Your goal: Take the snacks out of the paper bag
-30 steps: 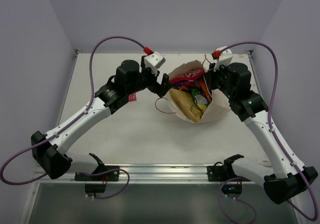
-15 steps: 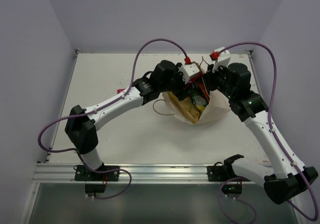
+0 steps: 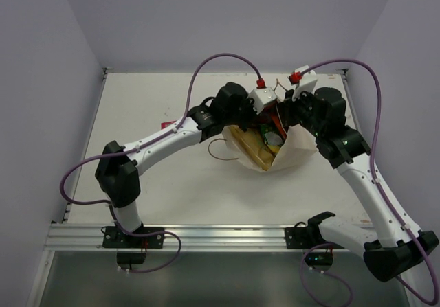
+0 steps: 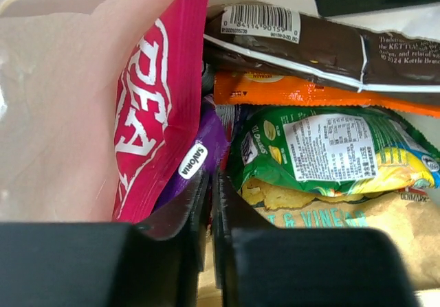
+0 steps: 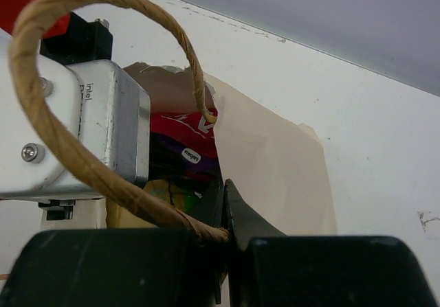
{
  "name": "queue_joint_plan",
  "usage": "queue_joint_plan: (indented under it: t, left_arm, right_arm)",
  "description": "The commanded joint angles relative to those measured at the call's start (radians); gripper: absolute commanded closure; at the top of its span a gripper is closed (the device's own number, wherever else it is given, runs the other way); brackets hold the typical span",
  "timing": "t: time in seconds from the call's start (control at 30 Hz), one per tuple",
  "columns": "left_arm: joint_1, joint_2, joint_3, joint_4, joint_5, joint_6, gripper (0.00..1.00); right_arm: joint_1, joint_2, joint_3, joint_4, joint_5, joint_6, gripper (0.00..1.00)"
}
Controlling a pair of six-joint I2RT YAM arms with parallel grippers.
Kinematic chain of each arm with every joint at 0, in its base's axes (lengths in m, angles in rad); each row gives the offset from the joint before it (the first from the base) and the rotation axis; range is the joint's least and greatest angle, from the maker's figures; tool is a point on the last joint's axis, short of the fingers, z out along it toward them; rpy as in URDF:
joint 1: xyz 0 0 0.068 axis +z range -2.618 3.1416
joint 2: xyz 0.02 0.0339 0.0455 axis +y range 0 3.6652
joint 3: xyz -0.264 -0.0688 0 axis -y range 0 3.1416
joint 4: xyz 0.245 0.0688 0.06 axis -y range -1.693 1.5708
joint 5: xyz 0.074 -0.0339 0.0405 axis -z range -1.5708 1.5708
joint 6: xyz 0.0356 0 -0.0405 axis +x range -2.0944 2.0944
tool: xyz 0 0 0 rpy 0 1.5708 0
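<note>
The bag is seen open a little right of the middle of the tabletop, with snacks packed inside. Its right wall is clamped by the right fingers, so the mouth is held spread. A second ago the left arm was beside the bag. Now the left fingers are pushed inside and drawn nearly together at the edge of a purple packet, between a pink packet and a green one. Whether it is pinched cannot be told.
</note>
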Motion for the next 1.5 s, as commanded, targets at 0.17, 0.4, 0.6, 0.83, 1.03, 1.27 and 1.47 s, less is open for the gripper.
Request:
queue_joint_plan:
  t: [0.17,0.4,0.6,0.83,1.03,1.27,1.47]
  left_arm:
    - [0.002,-0.089,-0.055,0.002,-0.022,-0.008,1.00]
    - [0.002,-0.140,-0.103,-0.018,-0.039,-0.035,1.00]
    - [0.003,-0.223,-0.184,-0.010,-0.083,-0.054,1.00]
    - [0.016,-0.376,-0.161,0.022,-0.274,-0.156,1.00]
    - [0.054,-0.519,-0.146,0.025,-0.416,-0.281,1.00]
    - [0.290,-0.606,-0.286,-0.097,-0.550,-0.486,1.00]
    - [0.349,-0.611,-0.544,-0.062,-0.429,-0.584,1.00]
  right_arm:
    - [0.006,-0.037,0.003,0.014,0.011,-0.011,1.00]
    - [0.006,-0.041,-0.002,0.019,0.033,-0.010,1.00]
    - [0.006,-0.041,-0.006,0.026,0.039,-0.006,1.00]
    - [0.006,-0.044,-0.006,0.026,0.042,-0.005,1.00]
    - [0.004,-0.052,-0.014,0.034,0.057,0.001,1.00]
    - [0.006,-0.052,-0.018,0.029,0.069,0.000,1.00]
    - [0.006,-0.057,-0.025,0.026,0.077,-0.005,1.00]
